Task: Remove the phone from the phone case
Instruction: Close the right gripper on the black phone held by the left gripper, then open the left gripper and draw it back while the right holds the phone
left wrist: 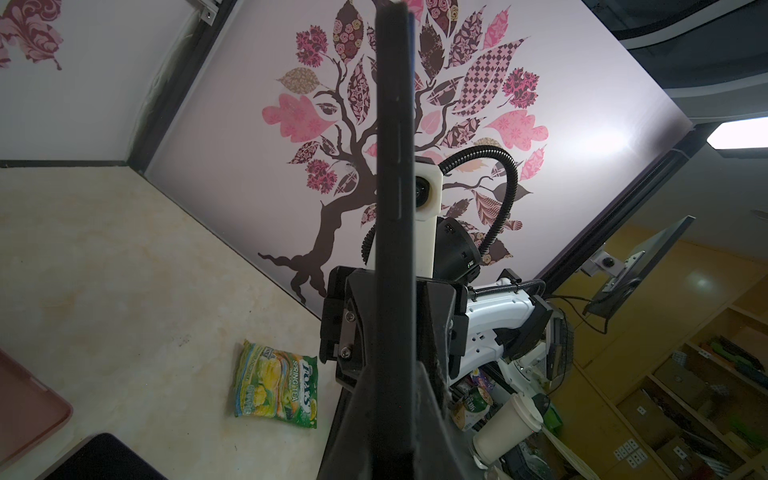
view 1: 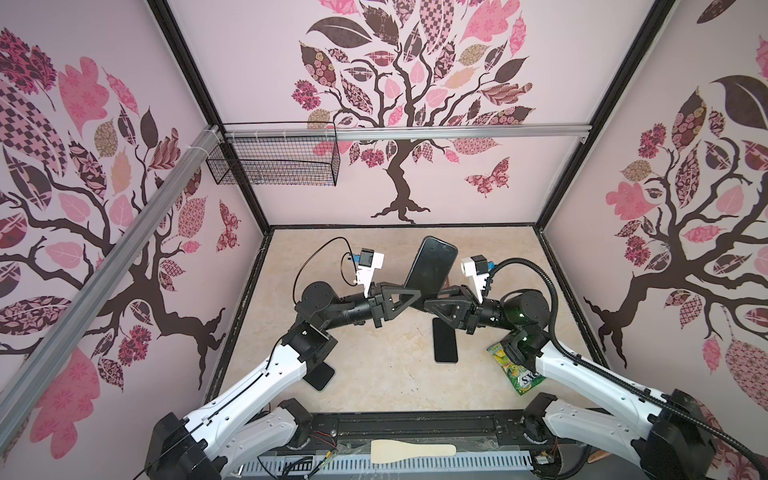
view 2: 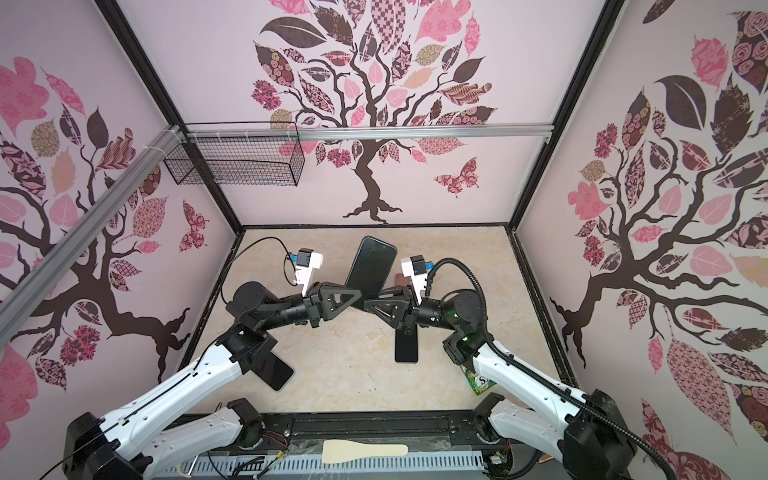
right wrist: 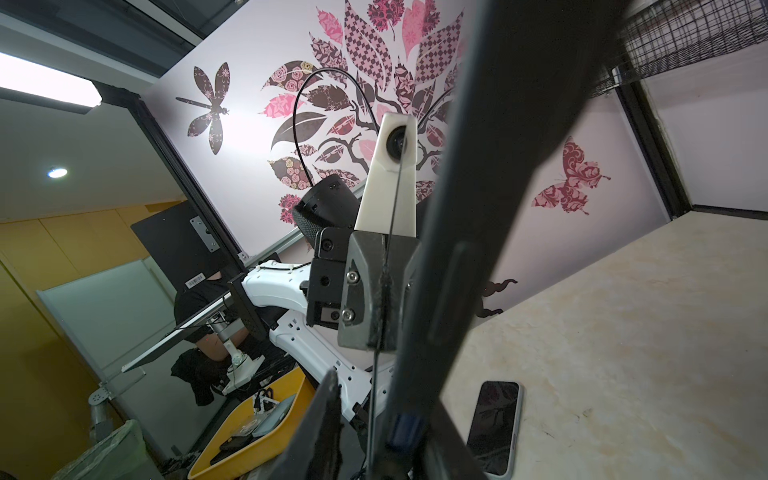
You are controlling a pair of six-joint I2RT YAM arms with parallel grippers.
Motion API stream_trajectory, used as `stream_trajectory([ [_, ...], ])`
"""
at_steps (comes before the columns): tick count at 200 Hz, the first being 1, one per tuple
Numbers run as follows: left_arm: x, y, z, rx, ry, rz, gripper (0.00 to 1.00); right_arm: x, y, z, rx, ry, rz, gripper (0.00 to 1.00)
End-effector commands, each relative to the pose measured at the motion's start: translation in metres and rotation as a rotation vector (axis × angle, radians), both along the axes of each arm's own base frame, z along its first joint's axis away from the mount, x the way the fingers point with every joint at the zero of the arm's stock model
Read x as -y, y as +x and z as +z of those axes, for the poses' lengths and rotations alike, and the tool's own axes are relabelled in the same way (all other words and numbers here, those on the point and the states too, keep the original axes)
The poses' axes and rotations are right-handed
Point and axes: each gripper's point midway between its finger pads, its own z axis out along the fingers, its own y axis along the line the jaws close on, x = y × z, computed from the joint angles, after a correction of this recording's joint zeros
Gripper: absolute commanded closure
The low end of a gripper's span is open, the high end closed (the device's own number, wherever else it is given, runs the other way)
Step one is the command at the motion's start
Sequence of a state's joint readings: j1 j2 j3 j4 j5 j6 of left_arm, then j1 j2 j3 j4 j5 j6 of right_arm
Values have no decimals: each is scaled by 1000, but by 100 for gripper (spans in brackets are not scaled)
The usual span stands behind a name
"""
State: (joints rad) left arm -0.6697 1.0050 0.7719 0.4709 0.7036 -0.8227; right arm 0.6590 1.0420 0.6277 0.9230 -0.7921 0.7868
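The phone (view 1: 432, 266) is held upright above the table's middle, dark screen facing the camera in both top views (view 2: 371, 266). The left wrist view shows it edge-on (left wrist: 392, 166), dark with a thin blue strip along one side; I cannot tell the phone case apart from the phone. My left gripper (view 1: 409, 301) is shut on its lower edge, fingers pressed to both faces (left wrist: 390, 415). My right gripper (view 1: 434, 301) straddles the same lower end from the other side. In the right wrist view (right wrist: 382, 424) one finger (right wrist: 328, 415) stands apart from the phone (right wrist: 478, 208).
A second phone (view 1: 445, 340) lies flat under the right gripper, and a third (view 1: 322, 376) lies under the left forearm. A green candy bag (view 1: 513, 370) sits by the right arm. A pink flat thing (left wrist: 29, 411) lies nearby. A wire basket (view 1: 274, 160) hangs on the back wall.
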Motion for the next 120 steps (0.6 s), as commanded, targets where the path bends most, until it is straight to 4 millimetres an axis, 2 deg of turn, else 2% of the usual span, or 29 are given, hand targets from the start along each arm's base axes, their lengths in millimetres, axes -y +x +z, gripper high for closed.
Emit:
stream_trajectory([
  [1,-4,-11,35,100,-75,-15,100,0,-9,27,74,48,23,72],
  [120,2,-19,26,121,-36,-77,100,-4,-6,23,46,26,23,79],
])
